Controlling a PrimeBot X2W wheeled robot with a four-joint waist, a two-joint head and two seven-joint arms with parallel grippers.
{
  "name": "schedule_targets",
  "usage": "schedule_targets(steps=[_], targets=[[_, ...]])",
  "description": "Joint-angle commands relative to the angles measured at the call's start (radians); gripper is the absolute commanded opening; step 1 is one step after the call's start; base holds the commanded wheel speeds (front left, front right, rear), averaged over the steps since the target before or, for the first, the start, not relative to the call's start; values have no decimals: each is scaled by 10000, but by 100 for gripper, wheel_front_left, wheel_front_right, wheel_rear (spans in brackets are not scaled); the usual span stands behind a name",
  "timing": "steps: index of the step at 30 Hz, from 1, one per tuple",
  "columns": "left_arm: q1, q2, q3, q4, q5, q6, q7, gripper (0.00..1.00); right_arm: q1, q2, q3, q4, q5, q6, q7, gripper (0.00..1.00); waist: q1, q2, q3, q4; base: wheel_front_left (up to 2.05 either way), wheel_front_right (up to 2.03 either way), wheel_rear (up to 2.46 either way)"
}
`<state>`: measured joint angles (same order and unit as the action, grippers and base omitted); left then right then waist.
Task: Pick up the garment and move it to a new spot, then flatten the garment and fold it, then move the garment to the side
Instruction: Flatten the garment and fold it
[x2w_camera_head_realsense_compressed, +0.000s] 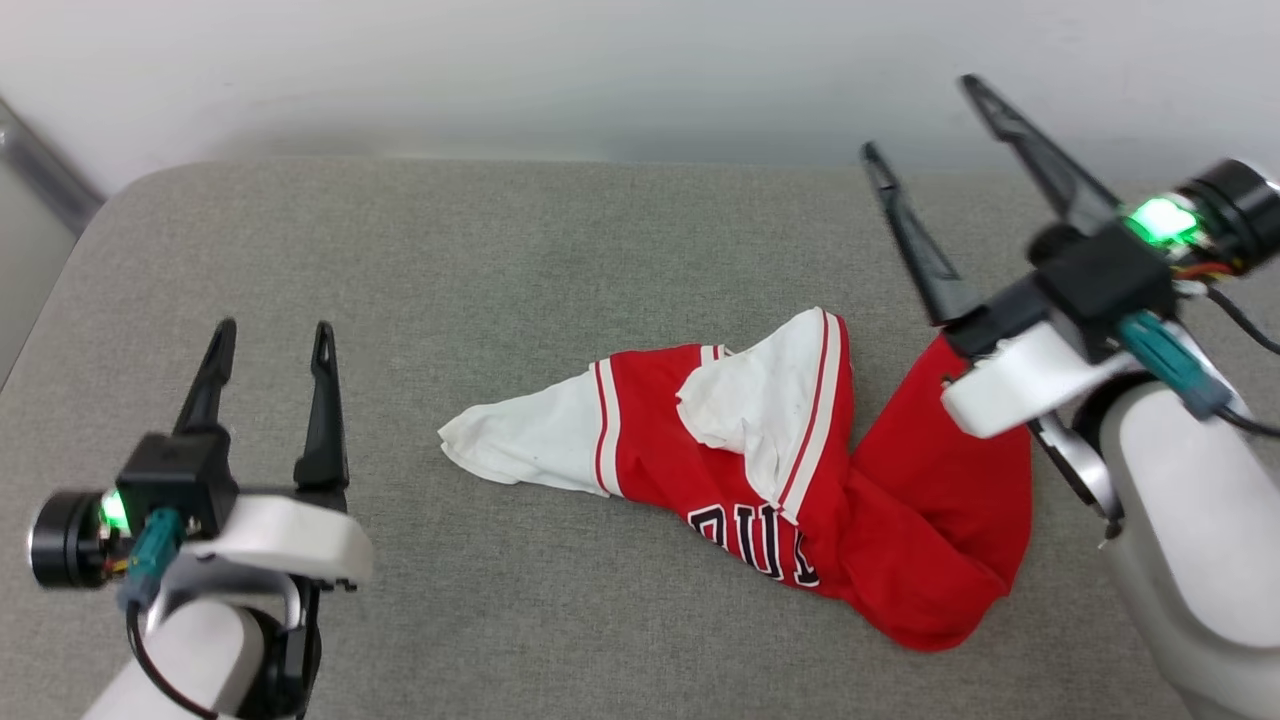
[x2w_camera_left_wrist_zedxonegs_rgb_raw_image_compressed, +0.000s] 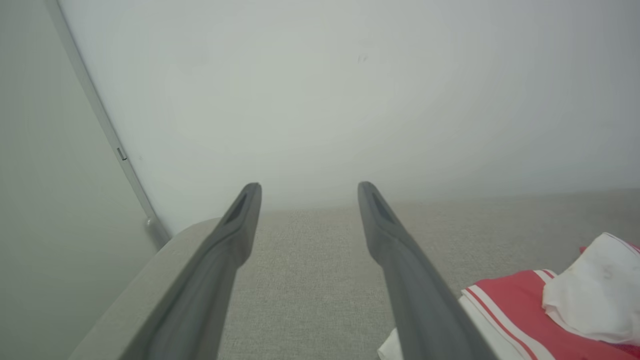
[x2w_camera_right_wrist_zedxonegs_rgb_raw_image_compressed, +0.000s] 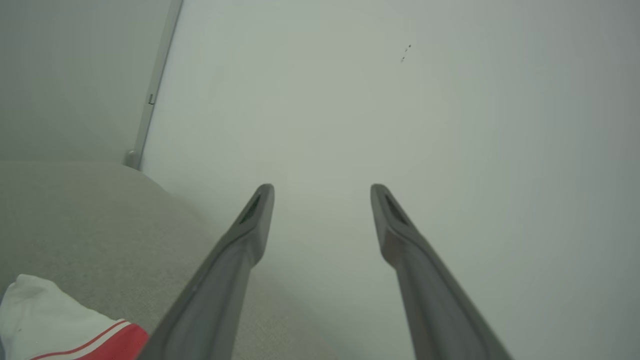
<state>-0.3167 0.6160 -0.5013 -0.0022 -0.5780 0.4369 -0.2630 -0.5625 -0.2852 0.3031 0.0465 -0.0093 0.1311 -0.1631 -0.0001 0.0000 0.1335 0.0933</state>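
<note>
**Loads of room on the left, tighter on the right**

Left of the red jersey-style T-shirt (x2w_camera_head_realsense_compressed: 900, 500) with white short sleeves there's a big bare stretch of the grey woven-fabric pad (x2w_camera_head_realsense_compressed: 450, 280) it's lying on. That stretch runs out to the pad's rounded far-left corner, where a grey metal strip (x2w_camera_head_realsense_compressed: 40, 170) goes up the pale wall (x2w_camera_head_realsense_compressed: 600, 70). The left gripper (x2w_camera_head_realsense_compressed: 274, 327), two long dark fingers, sits in that stretch well apart from the shirt's left sleeve. Its fingers are spread wide with nothing between them.

The shirt itself is a crumpled heap. One white sleeve is pulled out flat to the left. The other, with red-and-white striped trim, is flopped over the red chest. A few black, white-outlined letters peek out at the near edge, and the red body is bunched up on the right. Beyond the shirt it's bare pad all the way to the wall.

At the shirt's upper right sits the right gripper (x2w_camera_head_realsense_compressed: 919, 114). From the head view its white wrist overlaps the red cloth, and I can't tell if it's touching. Its fingers are splayed apart, empty, and point away from the shirt toward the wall.
</note>
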Motion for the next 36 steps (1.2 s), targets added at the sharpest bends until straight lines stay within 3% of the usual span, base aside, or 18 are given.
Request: schedule_targets(steps=[1, 2, 5, 12, 17, 24, 32, 36], targets=[[715, -448, 609, -225, 454, -119, -23, 100, -633, -371, 879, 269, 630, -7, 949, 100, 1, 0, 59, 51, 0, 0, 0], [715, -448, 609, -225, 454, -119, -23, 100, -633, -371, 879, 269, 630, -7, 949, 100, 1, 0, 59, 51, 0, 0, 0], [1360, -1034, 1248, -349, 973, -443, -23, 100, -1488, -924, 2350, 505, 1746, -7, 2516, 100, 1, 0, 160, 138, 0, 0, 0], [1822, -2307, 2312, -189, 1953, -1477, -24, 100, -3548, -2266, 6158, 558, 5476, -7, 6514, 100, 1, 0, 560, 405, 0, 0, 0], [1660, -3054, 2841, -47, 2502, -2151, -25, 100, -4805, -2767, 8094, 596, 7566, -7, 8595, 100, 1, 0, 991, 662, 0, 0, 0], [1340, -3989, 3500, 161, 3138, -2996, -25, 100, -5675, -2841, 9587, 1575, 8404, -7, 9647, 100, 1, 0, 1706, 1080, 0, 0, 0], [1133, -4800, 4274, 491, 3734, -3817, -25, 100, -4263, -2978, 9862, 1944, 8087, -1, 10575, 100, 1, 0, 2077, 1241, 0, 0, 0], [1151, -4997, 4676, 596, 3969, -4082, -25, 100, -3993, -2946, 9888, 1900, 7947, 10, 10099, 100, 1, 0, 2079, 1065, 0, 0, 0]])
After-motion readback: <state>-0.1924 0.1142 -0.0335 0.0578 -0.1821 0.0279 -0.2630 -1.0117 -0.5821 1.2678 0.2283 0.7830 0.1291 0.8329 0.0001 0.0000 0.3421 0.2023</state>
